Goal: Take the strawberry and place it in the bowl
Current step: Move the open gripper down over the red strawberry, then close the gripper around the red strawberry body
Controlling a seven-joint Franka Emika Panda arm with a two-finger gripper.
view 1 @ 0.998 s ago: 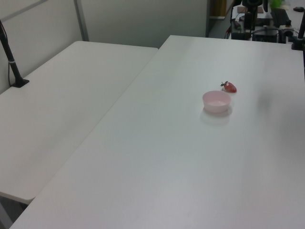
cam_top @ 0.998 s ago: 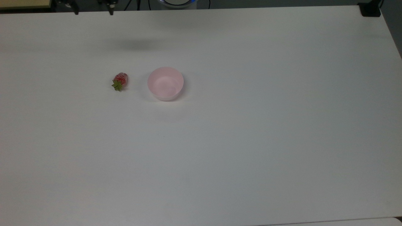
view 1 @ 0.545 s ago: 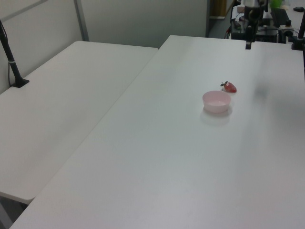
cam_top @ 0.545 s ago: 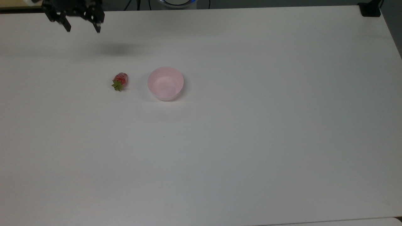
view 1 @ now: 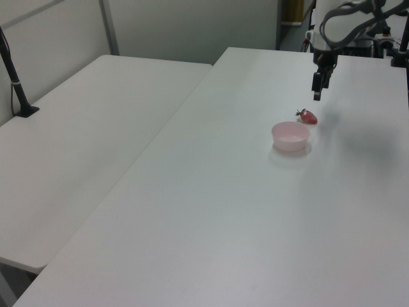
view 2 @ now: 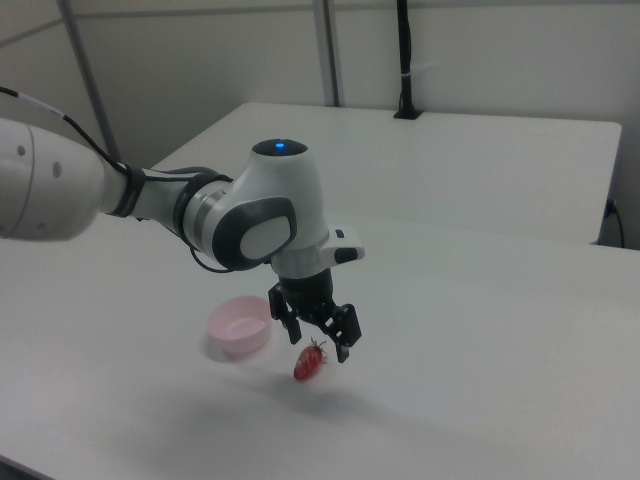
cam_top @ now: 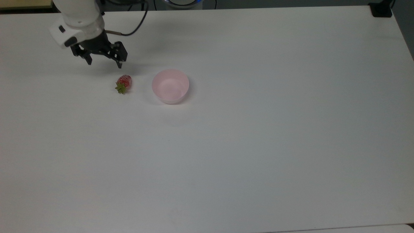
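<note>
The strawberry [cam_top: 124,83], red with a green leaf cap, lies on the white table [cam_top: 258,145] just left of the pale pink bowl [cam_top: 170,86] in the top view. It also appears in the left view as the strawberry [view 1: 308,116] behind the bowl [view 1: 290,135], and in the right view as the strawberry [view 2: 309,364] beside the bowl [view 2: 239,326]. My gripper [cam_top: 104,63] hangs open above the table, up and to the left of the strawberry in the top view, with nothing between its fingers. The gripper [view 2: 320,346] hovers just over the berry in the right view, and the gripper [view 1: 317,91] is above it in the left view.
A second white table [view 1: 83,147] adjoins on the left view's left, with a black post [view 1: 16,83] clamped at its edge. A black clamp [cam_top: 381,9] sits at the top view's upper right corner of the table.
My gripper has come down in the top view, from the table's far edge to close above the strawberry. The strawberry and bowl have not moved.
</note>
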